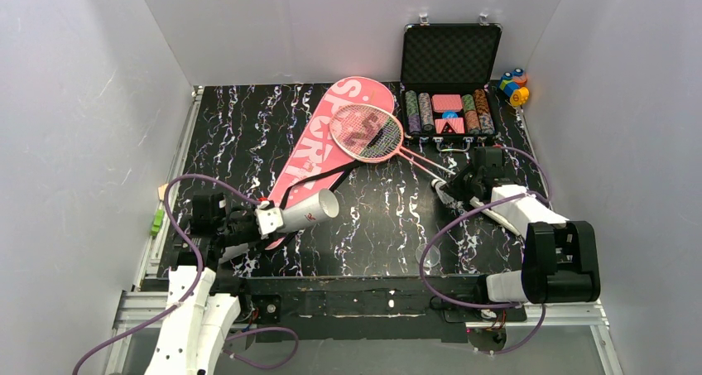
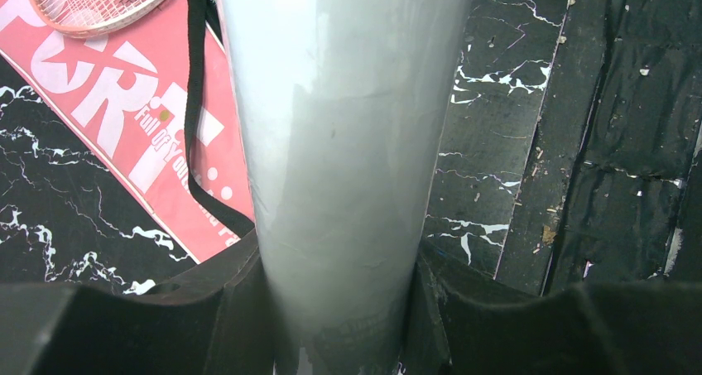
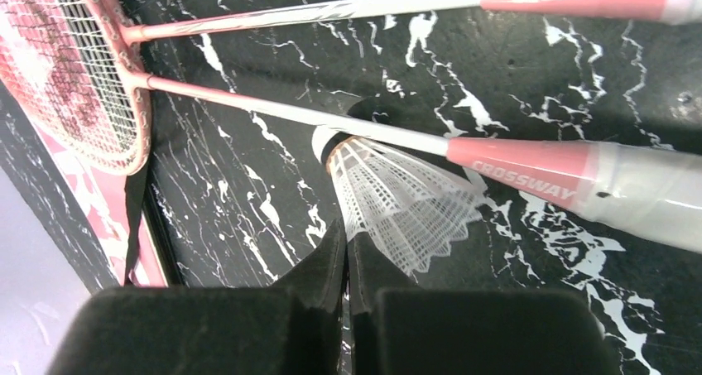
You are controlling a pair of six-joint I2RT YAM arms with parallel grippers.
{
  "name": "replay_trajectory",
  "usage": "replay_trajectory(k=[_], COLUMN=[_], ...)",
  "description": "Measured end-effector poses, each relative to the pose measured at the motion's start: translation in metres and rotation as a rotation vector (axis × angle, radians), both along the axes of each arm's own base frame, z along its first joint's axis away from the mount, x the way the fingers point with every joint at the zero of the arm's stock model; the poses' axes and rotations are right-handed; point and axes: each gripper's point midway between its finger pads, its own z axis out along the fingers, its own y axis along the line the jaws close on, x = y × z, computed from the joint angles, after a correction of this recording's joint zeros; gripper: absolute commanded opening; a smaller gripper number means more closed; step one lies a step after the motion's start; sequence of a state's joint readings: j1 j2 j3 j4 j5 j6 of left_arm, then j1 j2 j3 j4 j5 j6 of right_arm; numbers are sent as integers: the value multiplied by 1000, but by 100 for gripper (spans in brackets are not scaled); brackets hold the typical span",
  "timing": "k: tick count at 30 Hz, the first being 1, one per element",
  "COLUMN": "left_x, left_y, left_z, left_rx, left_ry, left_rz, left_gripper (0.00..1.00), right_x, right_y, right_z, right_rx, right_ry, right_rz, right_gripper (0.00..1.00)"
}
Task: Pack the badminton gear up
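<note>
My left gripper [image 1: 266, 220] is shut on the white tube [image 1: 310, 209], held above the near left of the table with its open mouth pointing right. In the left wrist view the tube [image 2: 339, 143] fills the gap between the fingers [image 2: 236, 292]. Two pink-framed rackets [image 1: 368, 131] lie crossed on the pink SPORT bag [image 1: 308, 158], handles toward the right. My right gripper [image 3: 346, 230] is shut and empty, over the skirt edge of a white shuttlecock [image 3: 401, 201] that lies against one racket's handle [image 3: 579, 185]. The right gripper [image 1: 455, 189] sits over the handles.
An open black case of poker chips [image 1: 451, 69] stands at the back right, with small coloured toy blocks [image 1: 513, 85] beside it. The bag's black strap [image 2: 194, 102] trails toward the tube. White walls enclose the table on three sides.
</note>
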State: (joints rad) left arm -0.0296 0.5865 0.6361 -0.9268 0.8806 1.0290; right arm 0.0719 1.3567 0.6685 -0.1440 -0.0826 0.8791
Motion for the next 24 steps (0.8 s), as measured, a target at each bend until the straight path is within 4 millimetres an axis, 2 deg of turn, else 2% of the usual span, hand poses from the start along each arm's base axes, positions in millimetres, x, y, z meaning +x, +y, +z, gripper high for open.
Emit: replay_trajectory(k=[3,5,7,9,11,14,19,24], left_x=[0,0,0,0,0,0,0,1], left_y=[0,0,0,0,0,0,0,0], left_z=[0,0,0,0,0,0,-1,-1], left_rx=[0,-1,-1,0,0,0,0,-1], left_ry=[0,1,1,0,0,0,3,4], left_rz=[0,0,0,-1,-1,-3,-4,-4], left_gripper=[6,6,6,6,6,6,6,6], right_x=[1,-4,-13,-28,-48,-84,-123,-152], right_y=[9,23,48,85,125,160,177,195], right_z=[6,16,33,58,91,133,181,215], right_rx=[19,37,35,26,38,72,110,125], right_ry=[-19,-40,-73,-131,-215,-320,-417,-483], right_rz=[37,99,208,361,522,692,839,971], right_gripper=[1,1,1,1,1,1,1,1])
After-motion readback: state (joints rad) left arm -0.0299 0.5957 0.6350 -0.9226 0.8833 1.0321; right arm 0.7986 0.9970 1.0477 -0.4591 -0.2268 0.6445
